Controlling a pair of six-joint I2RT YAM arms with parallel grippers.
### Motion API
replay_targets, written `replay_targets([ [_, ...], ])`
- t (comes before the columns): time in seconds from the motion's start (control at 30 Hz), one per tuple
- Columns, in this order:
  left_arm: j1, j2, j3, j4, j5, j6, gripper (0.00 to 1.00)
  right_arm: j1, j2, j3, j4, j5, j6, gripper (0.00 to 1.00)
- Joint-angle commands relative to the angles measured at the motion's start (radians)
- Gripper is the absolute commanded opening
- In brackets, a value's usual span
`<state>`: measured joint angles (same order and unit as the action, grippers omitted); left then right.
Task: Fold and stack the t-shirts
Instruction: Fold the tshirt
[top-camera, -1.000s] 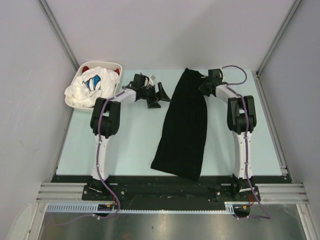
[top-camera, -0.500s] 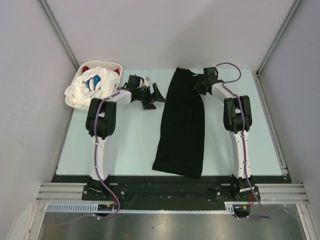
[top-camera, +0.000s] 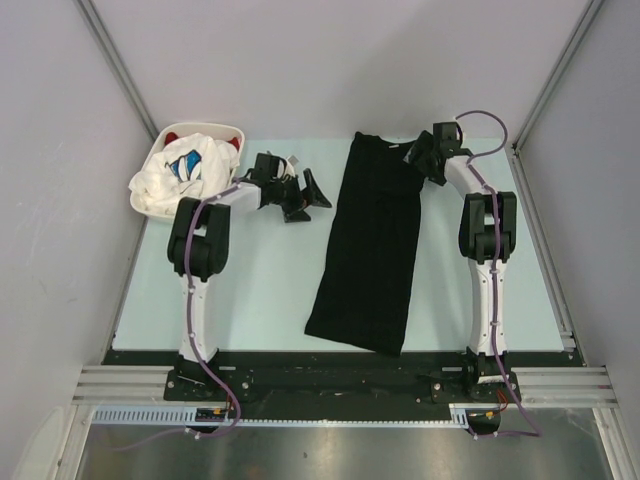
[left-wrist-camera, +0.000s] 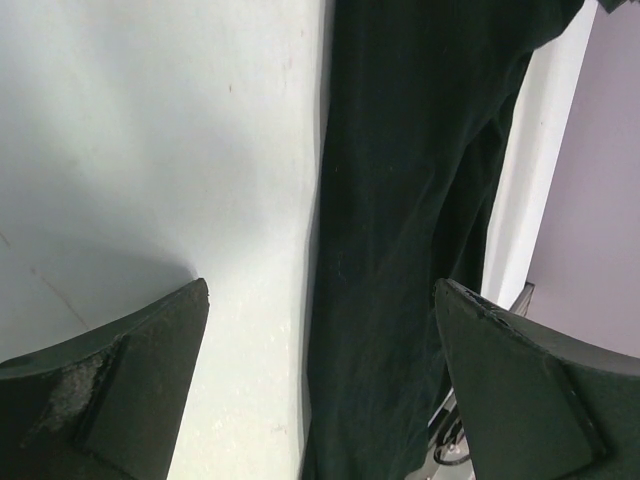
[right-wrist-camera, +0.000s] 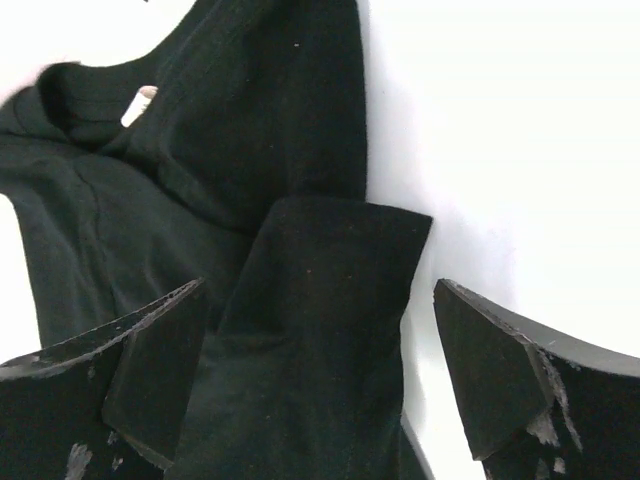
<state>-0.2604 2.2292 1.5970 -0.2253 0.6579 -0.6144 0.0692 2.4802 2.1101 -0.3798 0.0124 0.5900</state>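
Black t-shirt (top-camera: 370, 250) lies lengthwise on pale table (top-camera: 260, 290) between grey walls (top-camera: 350, 60).

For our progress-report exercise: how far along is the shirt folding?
Done: the black t-shirt lies folded into a long strip. In hand: nothing; the right tool stands open over the shirt's collar end, the left tool open beside it. Left: shorter folds, plus the white t-shirt and red t-shirt in the basket.

Pale green table (top-camera: 260, 290), two loads.
A black t-shirt (top-camera: 370, 250), folded into a long strip, lies right of centre; a white plastic basket (top-camera: 160, 211) sits at the far left corner.
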Motion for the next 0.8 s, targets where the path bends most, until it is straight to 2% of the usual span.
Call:
replay_targets([
  [0.0,0.0,-0.134,-0.067,0.033,-0.018,-0.021,1.0,0.006,-0.013,0.028,-0.048,0.07,-0.076,1.0],
  [0.07,0.0,-0.181,-0.144,0.049,-0.036,-0.028,1.0,0.01,-0.055,-0.001,-0.06,0.119,-0.082,1.0],
  [0.13,-0.002,-0.274,-0.205,0.07,-0.07,-0.036,1.0,0.024,-0.17,-0.076,-0.048,0.158,-0.088,1.0],
  [0.2,-0.005,-0.377,-0.31,0.08,-0.093,-0.036,1.0,0.041,-0.277,-0.258,-0.009,0.196,-0.081,1.0],
  [0.23,-0.013,-0.411,-0.348,0.08,-0.102,-0.035,1.0,0.047,-0.382,-0.324,0.008,0.192,-0.079,1.0],
  [0.27,-0.019,-0.443,-0.427,0.08,-0.113,-0.033,1.0,0.053,-0.444,-0.457,0.025,0.173,-0.072,1.0],
  [0.37,-0.051,-0.583,-0.579,0.067,-0.147,-0.018,1.0,0.095,-0.66,-0.649,0.013,0.162,-0.032,1.0],
  [0.4,-0.062,-0.612,-0.616,0.069,-0.15,-0.016,1.0,0.116,-0.709,-0.765,0.01,0.164,-0.026,1.0],
  [0.5,-0.121,-0.724,-0.75,0.061,-0.162,-0.015,1.0,0.233,-0.903,-0.985,-0.03,0.219,0.001,1.0],
  [0.57,-0.18,-0.796,-0.846,0.075,-0.17,-0.024,1.0,0.326,-1.03,-1.077,-0.06,0.218,0.056,1.0],
  [0.6,-0.198,-0.822,-0.88,0.086,-0.176,-0.033,1.0,0.352,-1.07,-1.183,-0.065,0.207,0.08,1.0],
  [0.7,-0.282,-0.893,-0.999,0.139,-0.182,-0.065,1.0,0.466,-1.222,-1.327,-0.054,0.166,0.186,1.0],
  [0.77,-0.312,-0.937,-1.069,0.173,-0.201,-0.093,1.0,0.556,-1.309,-1.417,-0.096,0.213,0.262,1.0],
])
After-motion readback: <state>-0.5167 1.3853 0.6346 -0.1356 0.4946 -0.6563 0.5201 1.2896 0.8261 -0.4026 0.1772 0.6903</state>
